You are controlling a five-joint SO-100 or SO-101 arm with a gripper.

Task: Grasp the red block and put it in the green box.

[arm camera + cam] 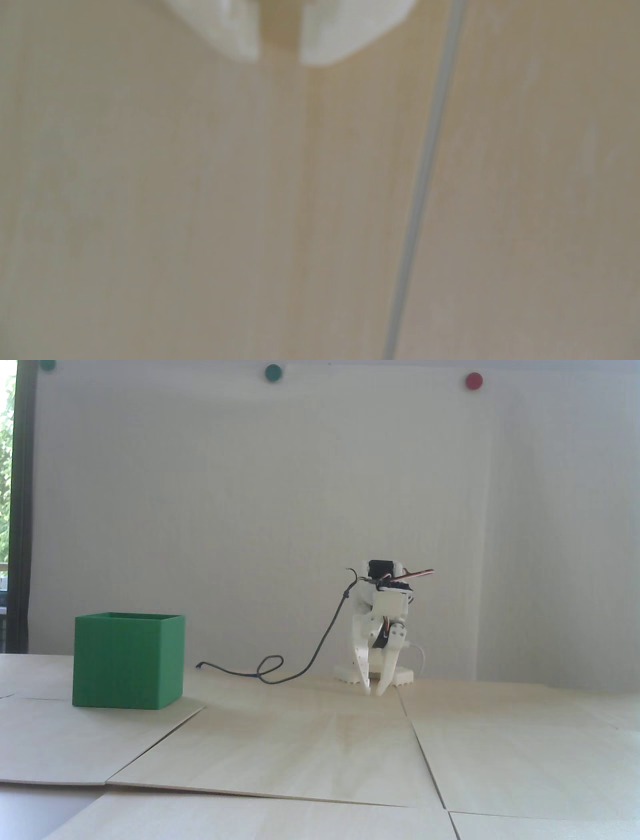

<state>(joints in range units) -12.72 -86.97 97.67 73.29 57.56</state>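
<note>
No red block shows in either view. The tool point(374, 694), empty with tips slightly parted, points down at centre frame, well apart from the green box point(128, 661) at left; the block may already be inside, though I cannot tell.

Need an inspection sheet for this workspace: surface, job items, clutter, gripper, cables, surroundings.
Surface: pale wooden boards laid side by side, seams visible; one seam shows in the wrist view.
Job's things: green box upright at left in the fixed view, open top; red block not seen in either view.
Clutter: nothing seen.
Gripper: gripper pointing down, tips near the boards, slightly apart, nothing between them.
Cables: dark cable hangs from the arm and loops on the boards.
Surroundings: white wall, green dot, red dot.
</note>
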